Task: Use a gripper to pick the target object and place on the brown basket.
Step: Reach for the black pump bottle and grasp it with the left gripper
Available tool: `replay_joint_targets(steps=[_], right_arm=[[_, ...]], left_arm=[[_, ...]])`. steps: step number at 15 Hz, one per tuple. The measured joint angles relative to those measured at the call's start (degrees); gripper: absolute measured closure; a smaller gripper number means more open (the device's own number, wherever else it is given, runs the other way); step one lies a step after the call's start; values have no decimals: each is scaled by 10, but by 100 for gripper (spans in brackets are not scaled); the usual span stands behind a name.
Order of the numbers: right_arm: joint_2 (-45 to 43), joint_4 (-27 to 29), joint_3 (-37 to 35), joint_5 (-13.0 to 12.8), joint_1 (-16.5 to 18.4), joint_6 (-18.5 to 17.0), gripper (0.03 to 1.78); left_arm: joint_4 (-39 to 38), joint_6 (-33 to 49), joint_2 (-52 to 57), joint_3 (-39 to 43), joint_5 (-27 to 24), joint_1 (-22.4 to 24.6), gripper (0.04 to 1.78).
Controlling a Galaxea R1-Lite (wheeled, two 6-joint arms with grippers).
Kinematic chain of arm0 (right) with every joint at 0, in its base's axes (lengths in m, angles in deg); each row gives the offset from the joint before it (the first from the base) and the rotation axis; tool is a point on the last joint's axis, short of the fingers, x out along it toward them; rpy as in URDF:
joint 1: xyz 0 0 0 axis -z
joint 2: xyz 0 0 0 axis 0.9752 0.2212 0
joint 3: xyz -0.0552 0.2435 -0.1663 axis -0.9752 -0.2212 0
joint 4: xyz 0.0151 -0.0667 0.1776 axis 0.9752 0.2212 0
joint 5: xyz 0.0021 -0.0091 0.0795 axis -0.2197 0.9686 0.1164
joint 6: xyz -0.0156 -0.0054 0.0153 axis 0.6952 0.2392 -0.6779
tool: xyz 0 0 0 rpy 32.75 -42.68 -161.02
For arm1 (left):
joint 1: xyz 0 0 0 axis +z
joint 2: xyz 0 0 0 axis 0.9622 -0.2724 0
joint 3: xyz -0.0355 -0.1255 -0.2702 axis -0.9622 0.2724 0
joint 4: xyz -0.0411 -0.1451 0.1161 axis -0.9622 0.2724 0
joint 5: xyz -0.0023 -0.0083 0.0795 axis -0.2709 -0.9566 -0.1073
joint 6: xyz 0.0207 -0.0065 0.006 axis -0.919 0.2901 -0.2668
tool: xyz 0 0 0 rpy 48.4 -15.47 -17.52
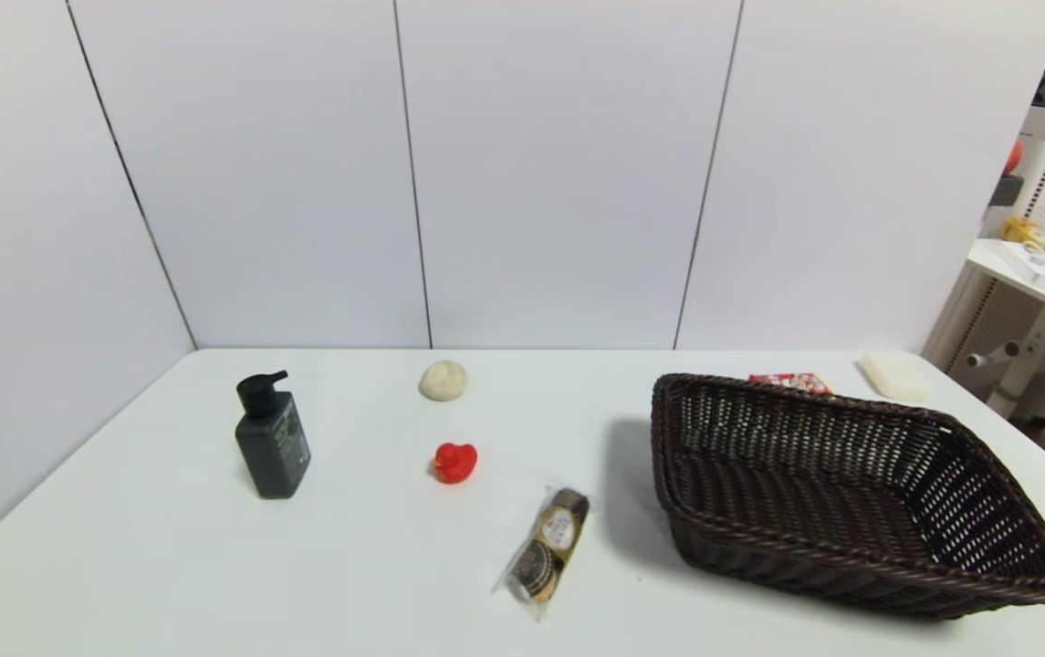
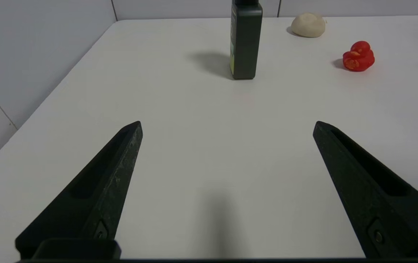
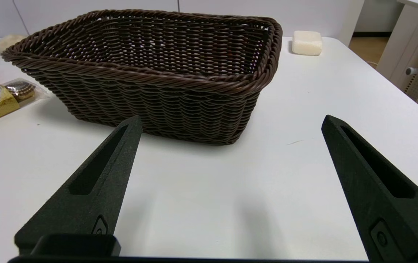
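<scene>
A: Right, status. The pump bottle [image 1: 272,437] is standing upright toward the left side of the desk, back from the near edge and well apart from the brown basket [image 1: 851,484], which is sitting at the right side.

B: Grippers?

A: Neither is showing in the head view. The left gripper [image 2: 227,126] is hovering low over the desk near the near-left corner, jaws spread wide, gripping nothing, with the bottle straight ahead of it. The right gripper [image 3: 230,122] is parked near the near edge at the right, also spread wide and empty, facing the basket wall.

B: So the left arm is taking it. How is the bottle going to handle?

A: I'm judging it a rigid plastic body with flat sides, so it should be taking a firm squeeze without deforming. It is tall and narrow, though, so a nudge is likely tipping it. The surface looks smooth, possibly slippery. Fill level I can't tell, so weight is unknown.

B: Grasp point?

A: Mid-body across the flat faces, below the black pump head. The pump is probably loose and a poor hold.

B: Clutter?

A: The red duck [image 1: 454,462], chocolate pack [image 1: 545,554] and a pale lump [image 1: 443,380] are sitting between bottle and basket, all apart from the bottle.
</scene>
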State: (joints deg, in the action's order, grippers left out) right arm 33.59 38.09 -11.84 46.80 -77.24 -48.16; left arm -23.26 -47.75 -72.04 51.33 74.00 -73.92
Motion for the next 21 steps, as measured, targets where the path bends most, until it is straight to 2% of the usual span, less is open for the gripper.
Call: replay_joint_targets(steps=[10,16,21], right_arm=[[0,0,0,0,0,0,11],[0,0,0,0,0,0,11],[0,0,0,0,0,0,11]], left_arm=[[-30,-13,-448,-286,-61,-34,13],[-24,-8,-678,-401,-64,-54,13],[-8,-8,-802,-429,-62,-56,13]])
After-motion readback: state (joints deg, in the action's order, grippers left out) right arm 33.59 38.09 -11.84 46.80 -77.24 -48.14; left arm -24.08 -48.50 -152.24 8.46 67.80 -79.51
